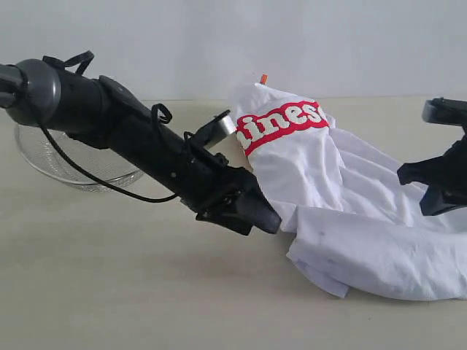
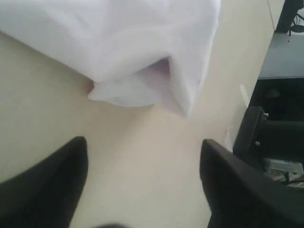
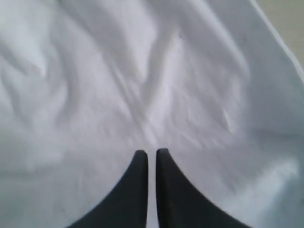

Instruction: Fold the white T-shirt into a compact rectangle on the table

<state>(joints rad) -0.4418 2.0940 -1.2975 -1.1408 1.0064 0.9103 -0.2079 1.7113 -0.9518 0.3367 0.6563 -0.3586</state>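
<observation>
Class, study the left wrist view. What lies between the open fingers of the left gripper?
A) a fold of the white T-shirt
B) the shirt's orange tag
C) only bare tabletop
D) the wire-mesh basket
C: the left gripper stands open with only the pale table showing between its fingers, while the white T-shirt lies beyond the fingertips, untouched.

We've got a matte-black left arm [image 1: 157, 149]: boxy links off a round dark-grey joint housing [image 1: 40, 87], thin black cable [image 1: 95, 180] slung underneath. Left gripper [image 2: 143, 145] has broad, smooth black fingers. Right arm [image 1: 446, 173] is black and angular too; right gripper [image 3: 152, 153] fingers taper to narrow rounded tips.
</observation>
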